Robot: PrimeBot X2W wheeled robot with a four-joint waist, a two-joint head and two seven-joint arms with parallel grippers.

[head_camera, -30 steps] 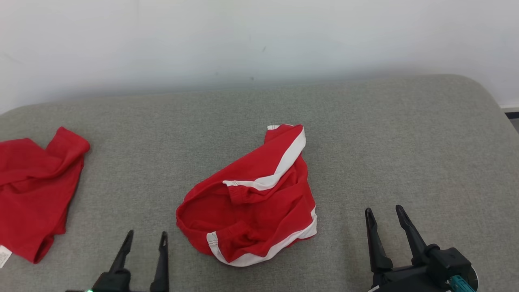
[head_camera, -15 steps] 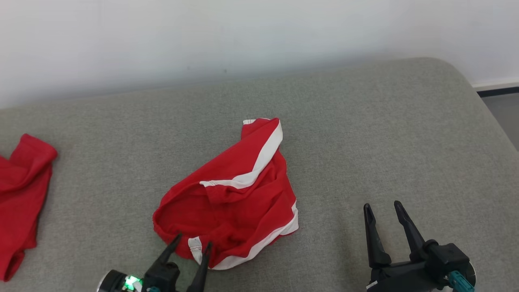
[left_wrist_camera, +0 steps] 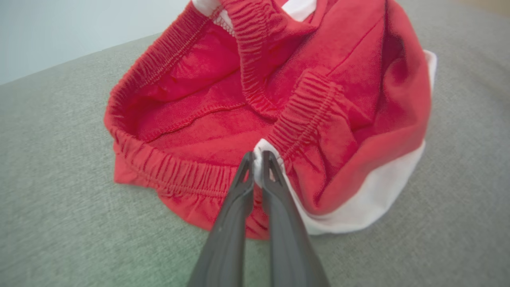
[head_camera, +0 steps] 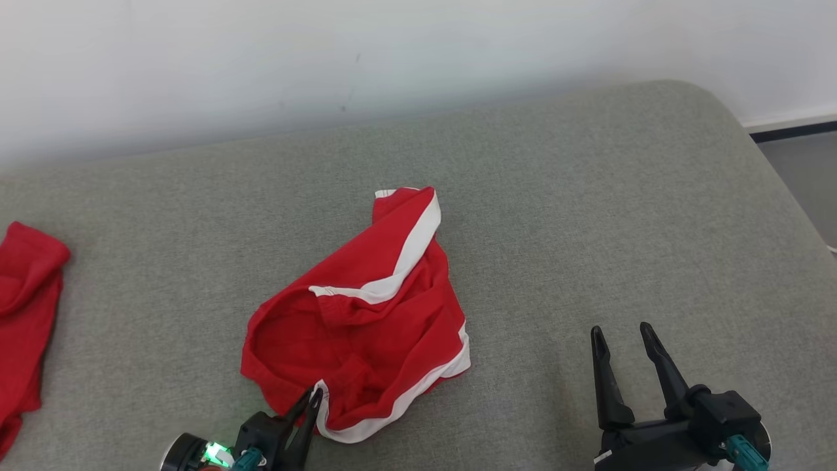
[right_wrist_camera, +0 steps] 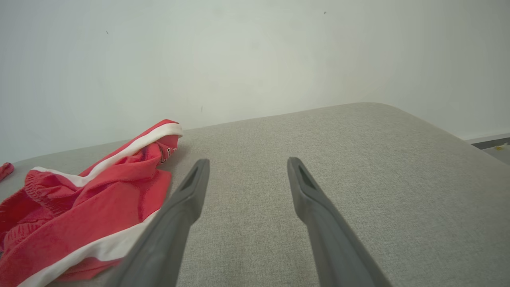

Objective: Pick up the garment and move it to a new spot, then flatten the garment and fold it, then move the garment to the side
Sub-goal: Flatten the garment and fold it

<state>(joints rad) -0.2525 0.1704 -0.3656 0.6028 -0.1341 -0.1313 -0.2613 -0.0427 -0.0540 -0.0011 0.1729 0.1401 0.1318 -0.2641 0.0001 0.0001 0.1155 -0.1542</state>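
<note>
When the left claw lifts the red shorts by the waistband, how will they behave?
Likely floppy: the red shorts lie crumpled in soft folds, so they should hang limp below the left claw. Probably light: thin knit fabric. The gathered waistband may stretch, though its ribbing should resist slipping.
</note>
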